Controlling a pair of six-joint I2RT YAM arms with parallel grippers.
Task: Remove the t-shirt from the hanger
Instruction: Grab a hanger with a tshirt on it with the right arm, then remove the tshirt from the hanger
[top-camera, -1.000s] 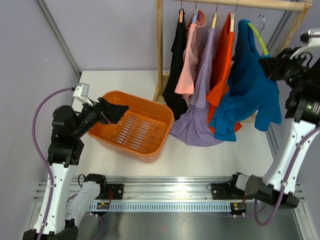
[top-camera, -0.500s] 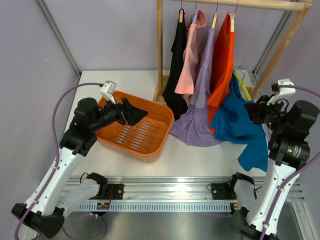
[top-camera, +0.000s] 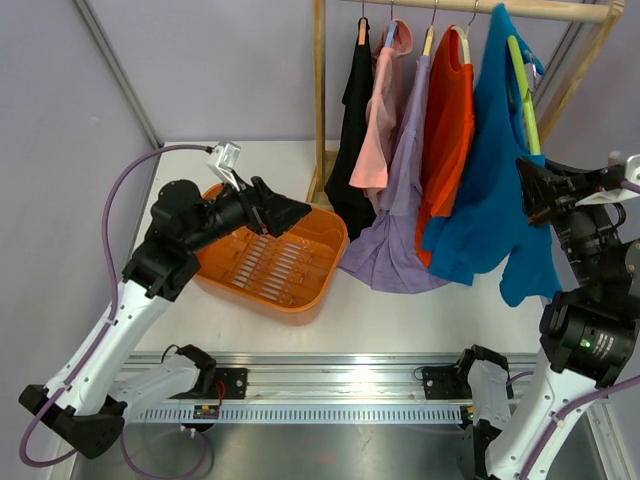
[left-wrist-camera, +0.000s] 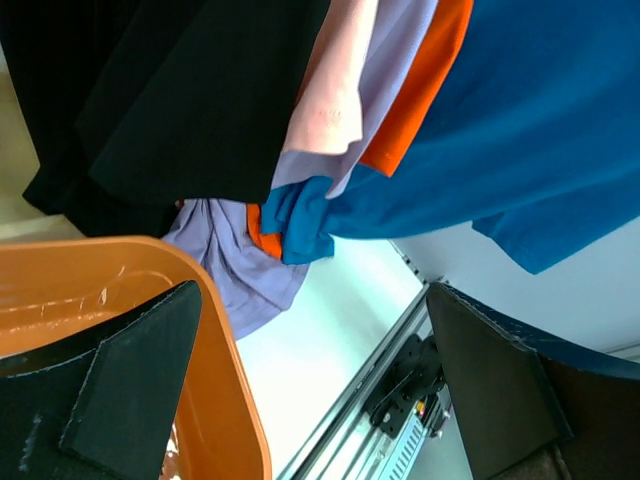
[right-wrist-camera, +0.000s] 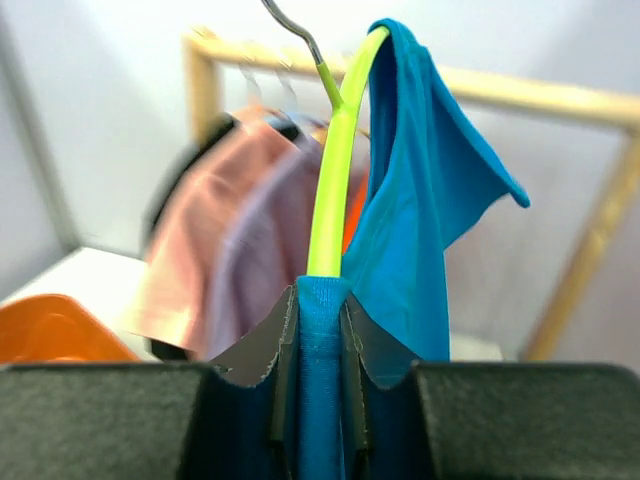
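Grey walls and a white surface frame a wooden rail hung with clothes at twelve o'clock. At three o'clock my right fingers are pinched nearly closed on the blue t-shirt, where it wraps the low end of the green hanger. The hanger's long arm climbs steeply from that grip toward the rail; whether its hook rests there I cannot tell. My left fingers gape wide and empty above the orange basket at nine o'clock. The shirt's loose hem lies at their three o'clock, so I judge the left arm must reach across.
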